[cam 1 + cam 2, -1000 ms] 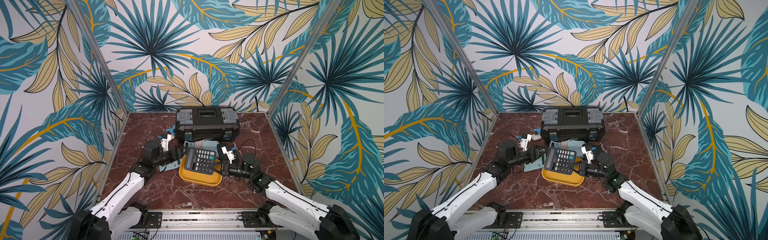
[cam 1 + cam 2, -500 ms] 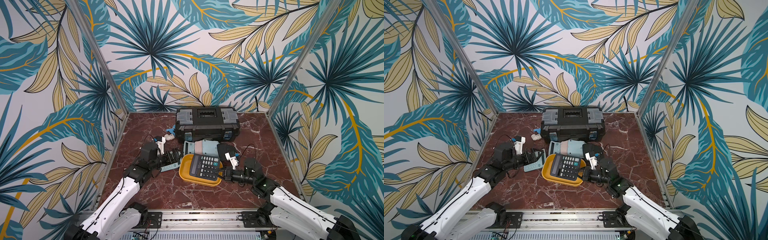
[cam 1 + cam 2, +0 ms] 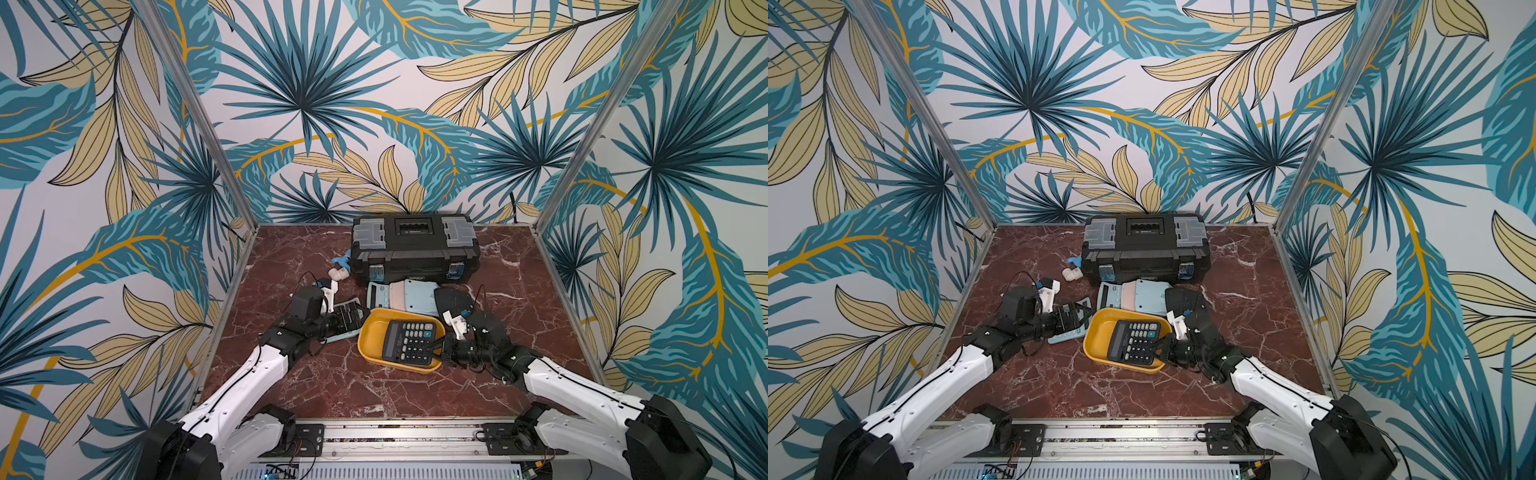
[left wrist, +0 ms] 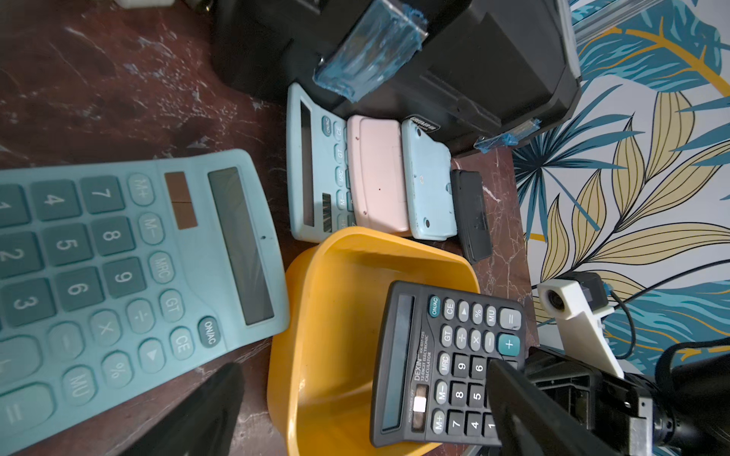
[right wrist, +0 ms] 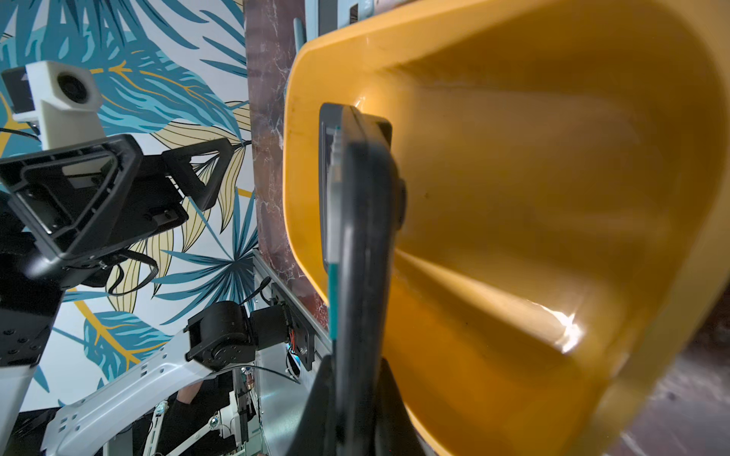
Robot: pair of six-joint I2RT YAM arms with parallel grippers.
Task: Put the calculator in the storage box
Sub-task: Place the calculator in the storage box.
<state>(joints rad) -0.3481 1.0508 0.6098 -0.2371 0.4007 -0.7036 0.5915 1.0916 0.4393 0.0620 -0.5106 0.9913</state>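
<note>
The black calculator [image 3: 409, 343] [image 3: 1133, 343] lies tilted inside the yellow storage box [image 3: 370, 332] [image 3: 1096, 338], its key side up. My right gripper [image 3: 438, 348] [image 3: 1160, 348] is shut on the calculator's right edge, above the box's right rim. The right wrist view shows the calculator [image 5: 355, 189] edge-on between my right gripper's [image 5: 349, 418] jaws, with the storage box [image 5: 553, 197] behind it. My left gripper [image 3: 351, 318] [image 4: 361, 369] stands open and holds nothing, left of the box, over a teal calculator [image 4: 118, 268]. The black calculator [image 4: 442, 367] and the storage box [image 4: 335, 316] show in the left wrist view.
A black toolbox [image 3: 415, 249] stands at the back. Before it lie teal, pink and light-blue calculators [image 3: 401, 295] in a row and a black one [image 3: 451, 301]. Small white and blue pieces [image 3: 338, 270] lie left of the toolbox. Patterned walls close three sides.
My left gripper has drawn back to the left, away from the calculator, and opened fully. My right gripper has brought the calculator down from above the storage box into it.
</note>
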